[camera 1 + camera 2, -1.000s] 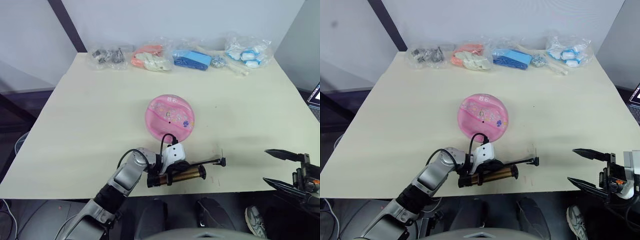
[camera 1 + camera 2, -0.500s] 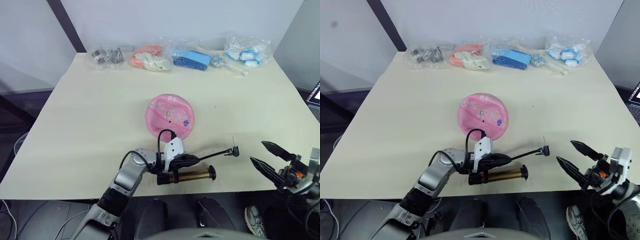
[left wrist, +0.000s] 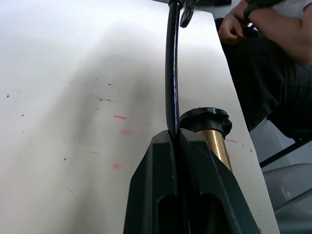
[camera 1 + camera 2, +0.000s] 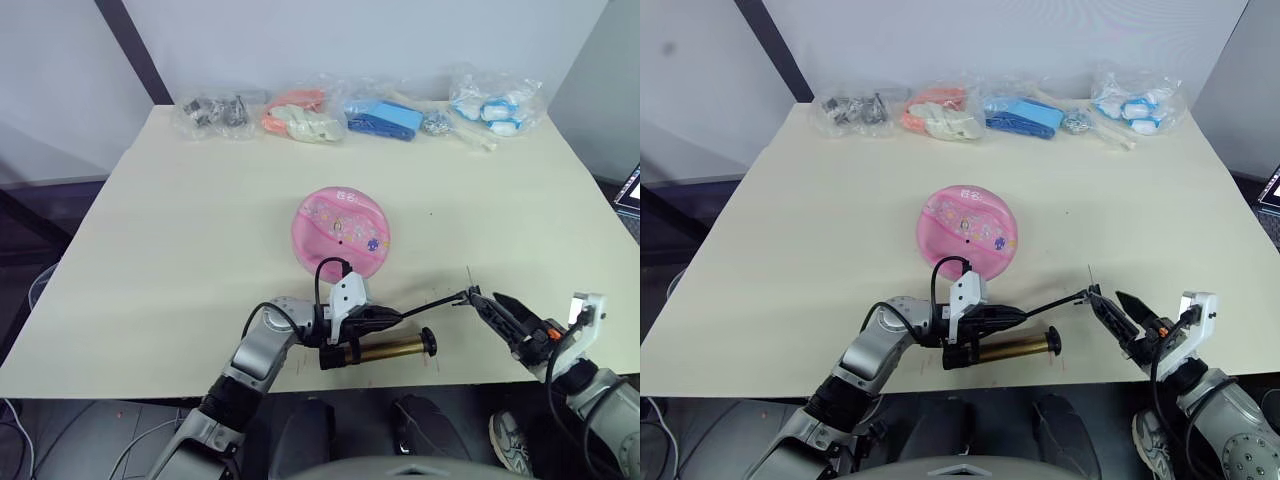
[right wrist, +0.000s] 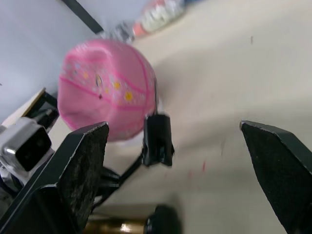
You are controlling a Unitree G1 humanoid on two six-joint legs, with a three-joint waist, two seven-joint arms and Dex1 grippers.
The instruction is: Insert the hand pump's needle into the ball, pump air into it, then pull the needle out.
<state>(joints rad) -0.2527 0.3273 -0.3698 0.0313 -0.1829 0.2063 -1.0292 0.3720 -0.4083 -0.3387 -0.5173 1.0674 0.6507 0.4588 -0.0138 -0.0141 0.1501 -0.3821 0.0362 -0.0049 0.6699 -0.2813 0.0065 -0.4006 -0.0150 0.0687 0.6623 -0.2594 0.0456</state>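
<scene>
From the left eye view we see the ball (image 4: 342, 231) resting in the middle of the pale worktop (image 4: 180, 220), with four clear bags of small parts (image 4: 350, 112) lined along the far edge. Near the front edge our left hand (image 4: 385, 314) is clenched on the thin black hose (image 4: 432, 303) of the hand pump (image 4: 380, 350), whose bronze tube lies on the worktop just below the fingers. The hose runs out to the needle (image 4: 468, 282), which stands upright at its black fitting, and our right hand (image 4: 497, 310) sits just beside that fitting, fingers spread and grasping nothing. In the left wrist view the hose passes between our two closed fingers (image 3: 161, 195), the pump's black end cap just beyond them, and a person's hand (image 3: 234, 27) shows past the worktop edge. In the right wrist view the fitting and needle (image 5: 157, 129) hang between our wide-apart fingers (image 5: 83, 165), with the ball behind them.
</scene>
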